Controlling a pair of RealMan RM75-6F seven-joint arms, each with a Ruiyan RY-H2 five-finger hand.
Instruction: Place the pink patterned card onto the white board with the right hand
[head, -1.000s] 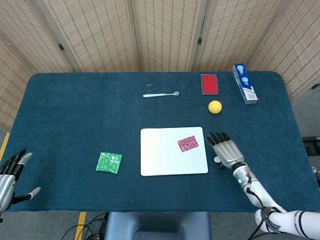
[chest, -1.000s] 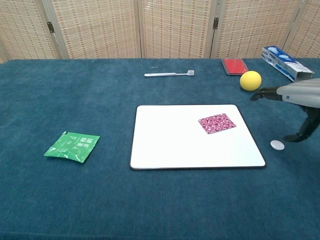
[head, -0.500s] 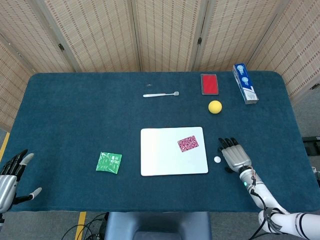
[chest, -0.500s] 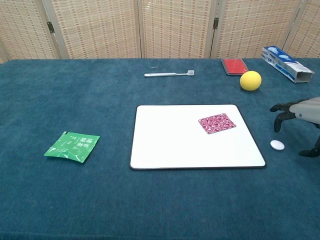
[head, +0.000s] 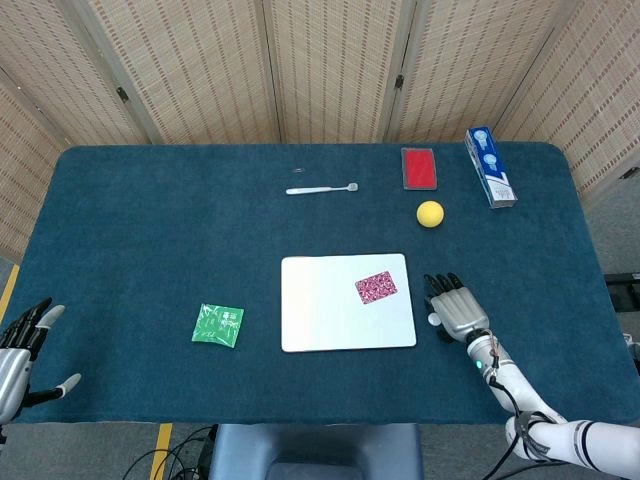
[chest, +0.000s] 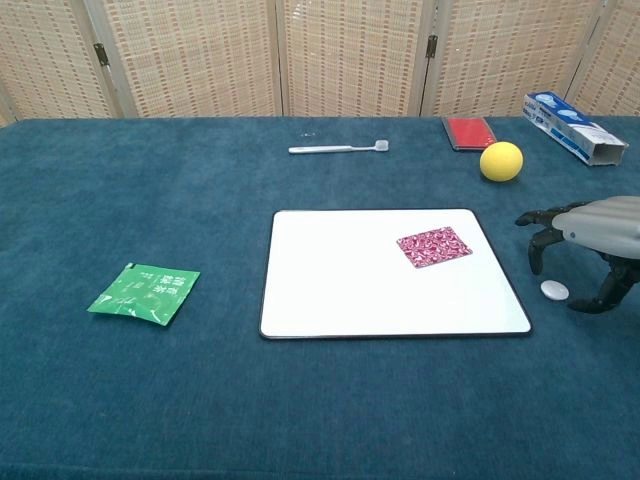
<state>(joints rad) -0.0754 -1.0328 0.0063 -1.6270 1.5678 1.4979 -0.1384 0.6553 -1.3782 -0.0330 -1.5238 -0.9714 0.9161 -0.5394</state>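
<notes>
The left hand (head: 22, 350) hangs spread and empty at the table's near-left edge; the pink patterned card (chest: 434, 245) lies flat on the white board (chest: 350, 290), upper right, so the placement looks done. Just right of the board, the right hand (chest: 585, 238) hovers, fingers apart and curled down, holding nothing, over a small white disc (chest: 554, 289). A careless sweep leftward could nudge board or card. Half a second earlier this hand sat farther right, clear of the disc.
</notes>
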